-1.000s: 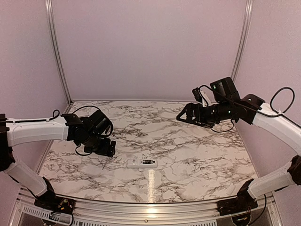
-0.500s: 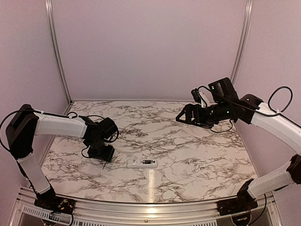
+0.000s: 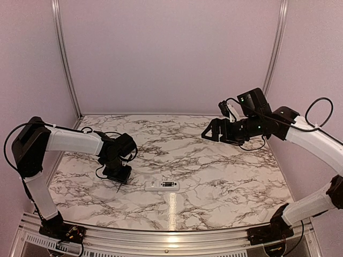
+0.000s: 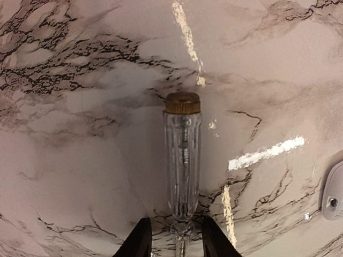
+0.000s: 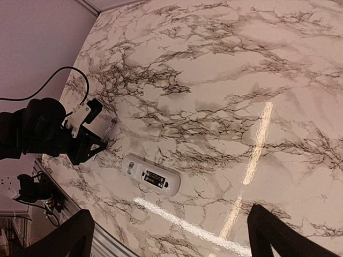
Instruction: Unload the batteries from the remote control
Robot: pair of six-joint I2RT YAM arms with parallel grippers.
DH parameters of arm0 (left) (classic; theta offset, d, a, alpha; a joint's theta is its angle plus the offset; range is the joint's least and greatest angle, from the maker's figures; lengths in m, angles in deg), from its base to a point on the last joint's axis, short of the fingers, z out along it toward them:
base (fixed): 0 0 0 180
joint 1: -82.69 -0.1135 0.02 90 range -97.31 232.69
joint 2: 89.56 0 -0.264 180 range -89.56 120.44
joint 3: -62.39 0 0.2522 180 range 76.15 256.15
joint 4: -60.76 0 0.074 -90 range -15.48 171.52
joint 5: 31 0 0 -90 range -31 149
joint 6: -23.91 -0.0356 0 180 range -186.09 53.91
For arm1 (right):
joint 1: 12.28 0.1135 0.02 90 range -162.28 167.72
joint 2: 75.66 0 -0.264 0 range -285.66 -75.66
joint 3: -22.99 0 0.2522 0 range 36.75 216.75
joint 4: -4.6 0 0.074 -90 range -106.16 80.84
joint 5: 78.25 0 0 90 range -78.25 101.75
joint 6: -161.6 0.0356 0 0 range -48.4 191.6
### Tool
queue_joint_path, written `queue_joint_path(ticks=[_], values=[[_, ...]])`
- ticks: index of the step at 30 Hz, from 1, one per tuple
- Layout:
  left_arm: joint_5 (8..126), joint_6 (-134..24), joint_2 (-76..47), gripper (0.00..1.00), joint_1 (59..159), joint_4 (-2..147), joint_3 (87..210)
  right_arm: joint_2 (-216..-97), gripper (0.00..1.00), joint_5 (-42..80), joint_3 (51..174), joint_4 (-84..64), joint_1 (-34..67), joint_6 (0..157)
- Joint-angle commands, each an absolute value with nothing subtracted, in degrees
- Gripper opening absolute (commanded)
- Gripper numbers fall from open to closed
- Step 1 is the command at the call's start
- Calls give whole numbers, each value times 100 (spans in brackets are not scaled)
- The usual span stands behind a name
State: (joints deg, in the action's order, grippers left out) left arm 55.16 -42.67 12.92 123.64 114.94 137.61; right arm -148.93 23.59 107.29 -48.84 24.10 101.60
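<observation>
The white remote control (image 3: 162, 186) lies flat on the marble table near the front middle, back side up. Its compartment stands uncovered, and the dark batteries (image 5: 153, 179) sit inside it. My left gripper (image 3: 119, 176) is down at the table just left of the remote. Its jaws (image 4: 174, 222) stand narrowly open on either side of the neck of a clear-handled screwdriver (image 4: 182, 155), with a small gap on each side. The remote's end (image 4: 335, 193) shows at the right edge of the left wrist view. My right gripper (image 3: 209, 131) hangs wide open and empty high over the table's right half (image 5: 171, 214).
The screwdriver has a gold end cap (image 4: 182, 101), and its thin shaft (image 3: 117, 188) points toward the table's front edge. Metal frame posts (image 3: 63, 59) and pale walls enclose the table. A metal rail (image 3: 171, 235) runs along the front.
My left gripper's jaws have narrowed from wide open to close around the screwdriver's neck, and the left arm has lowered to the table. The right arm and the remote have stayed put.
</observation>
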Motion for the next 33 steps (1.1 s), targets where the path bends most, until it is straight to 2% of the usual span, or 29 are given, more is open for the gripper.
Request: queue_joint_path(ticks=[1, 5, 21, 33], values=[[5594, -4332, 1524, 29, 12330, 11348, 13863, -15053, 99, 2247, 11092, -5019, 2347, 10028], [5691, -4340, 1527, 22, 12330, 11275, 13835, -15099, 98, 2256, 11119, -5043, 2349, 9983], [6344, -4286, 1134, 12, 12330, 10672, 13345, -14930, 98, 2261, 10935, -5108, 2340, 10007], [6555, -4417, 97, 12, 12436, 10488, 13241, -14941, 99, 2500, 10899, -4882, 2339, 10092]])
